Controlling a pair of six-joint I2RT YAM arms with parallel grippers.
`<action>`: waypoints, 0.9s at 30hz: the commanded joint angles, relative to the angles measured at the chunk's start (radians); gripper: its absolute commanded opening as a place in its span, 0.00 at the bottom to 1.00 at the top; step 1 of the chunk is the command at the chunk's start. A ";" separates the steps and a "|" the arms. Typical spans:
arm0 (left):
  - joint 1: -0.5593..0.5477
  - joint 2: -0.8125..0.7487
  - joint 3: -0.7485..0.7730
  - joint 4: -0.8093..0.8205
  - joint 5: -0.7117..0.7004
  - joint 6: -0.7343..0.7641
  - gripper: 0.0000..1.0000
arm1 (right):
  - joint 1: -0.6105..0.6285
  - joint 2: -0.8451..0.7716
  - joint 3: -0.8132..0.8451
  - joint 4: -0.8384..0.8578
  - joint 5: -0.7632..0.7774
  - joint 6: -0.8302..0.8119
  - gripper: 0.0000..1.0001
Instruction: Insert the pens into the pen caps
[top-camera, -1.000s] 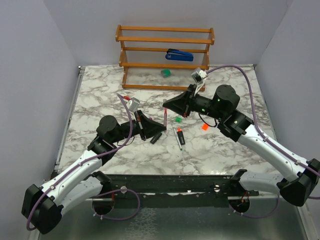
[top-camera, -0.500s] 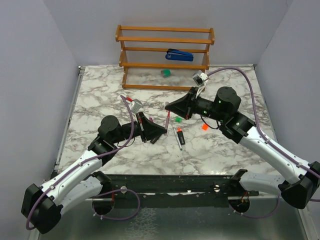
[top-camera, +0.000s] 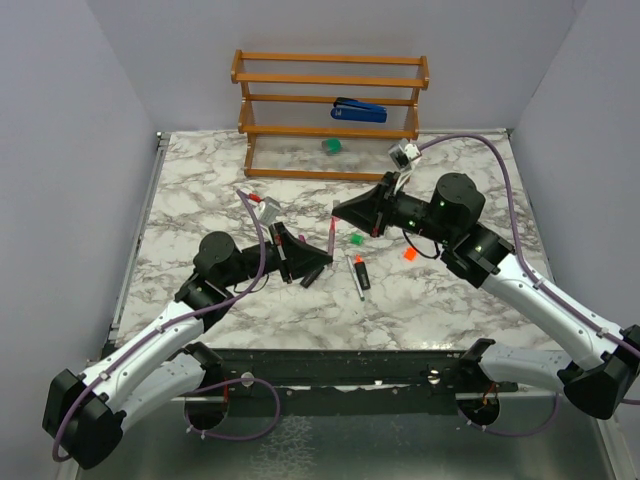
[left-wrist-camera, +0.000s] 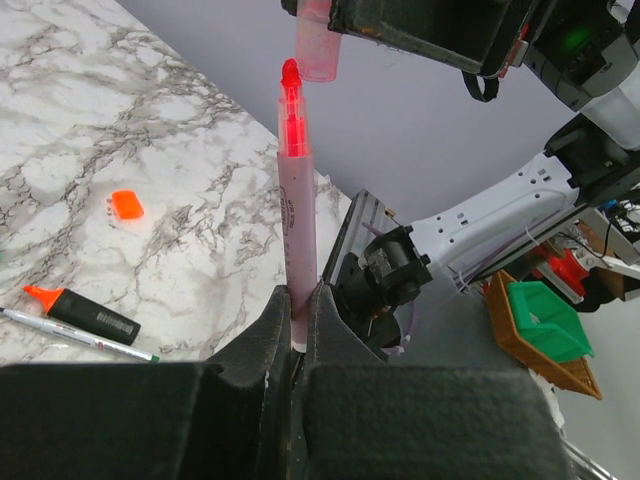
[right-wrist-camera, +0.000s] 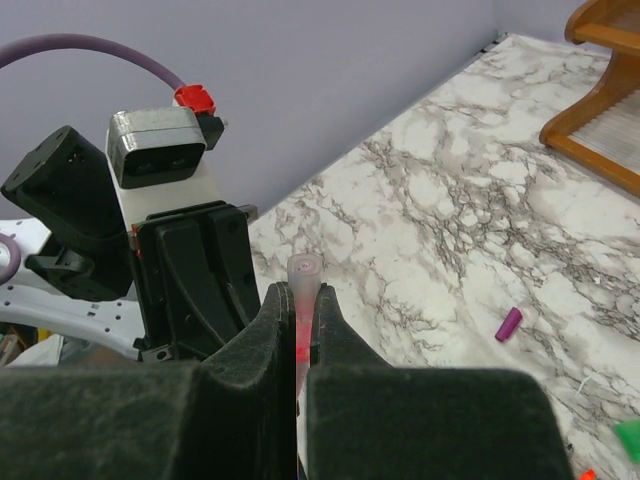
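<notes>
Facing each other: left jaws clamped on pink pen (left-wrist-camera: 297, 230), right jaws on pale pink cap (left-wrist-camera: 318, 45); orange-tipped marker (left-wrist-camera: 82, 312) nearby.

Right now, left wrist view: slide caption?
Left end effector grips pink pen, red tip beside rim of pale pink cap, not inserted.

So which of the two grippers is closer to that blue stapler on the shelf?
Right. The right gripper hangs in front of the wooden shelf holding the blue stapler; the left gripper sits further from the shelf, in front of the right one.
</notes>
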 joint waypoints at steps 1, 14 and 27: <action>0.002 -0.025 -0.014 0.044 0.003 0.007 0.00 | 0.001 0.001 -0.003 0.006 0.031 -0.010 0.01; 0.002 -0.025 -0.018 0.044 0.011 0.007 0.00 | 0.001 0.004 -0.011 0.065 0.069 -0.010 0.01; 0.003 -0.029 -0.021 0.043 0.010 0.007 0.00 | 0.002 0.032 -0.041 0.093 -0.012 0.042 0.01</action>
